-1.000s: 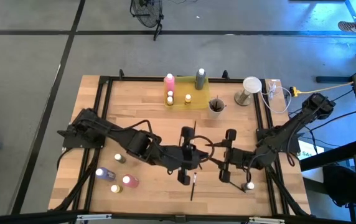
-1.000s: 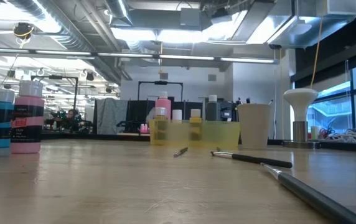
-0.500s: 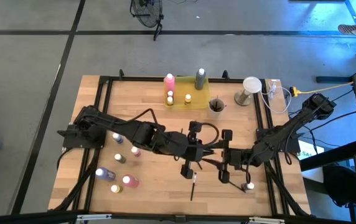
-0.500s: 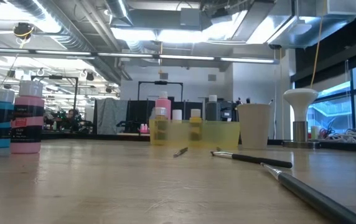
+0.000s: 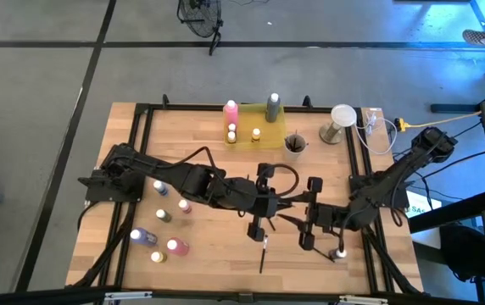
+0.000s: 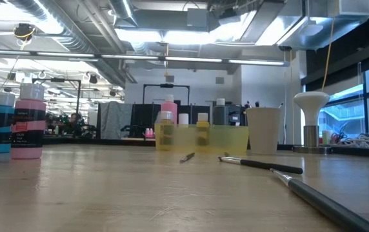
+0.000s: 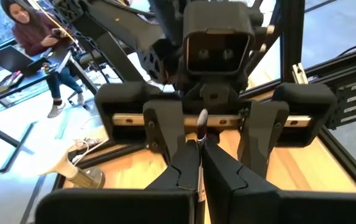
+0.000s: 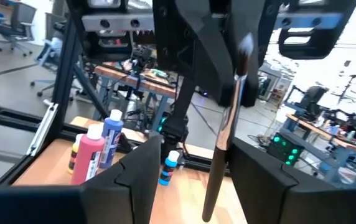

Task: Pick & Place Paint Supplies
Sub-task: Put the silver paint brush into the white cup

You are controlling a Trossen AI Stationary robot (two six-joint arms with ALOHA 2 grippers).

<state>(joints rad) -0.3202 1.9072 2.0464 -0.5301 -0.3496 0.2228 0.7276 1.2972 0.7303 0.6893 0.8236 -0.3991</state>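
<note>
Several bottles already stand in the yellow tray (image 5: 283,124), far beyond both grippers; more bottles (image 5: 159,246) wait in front of the left arm, so much remains. Between the two, the left gripper (image 5: 264,209) is clamped on a thin dark paintbrush (image 7: 201,127) with a light tip, presented to the half-spread right gripper (image 5: 308,213) just beside it.

overhead looks straight down, low looks level across; both share the yellow tray (image 5: 251,127).
</note>
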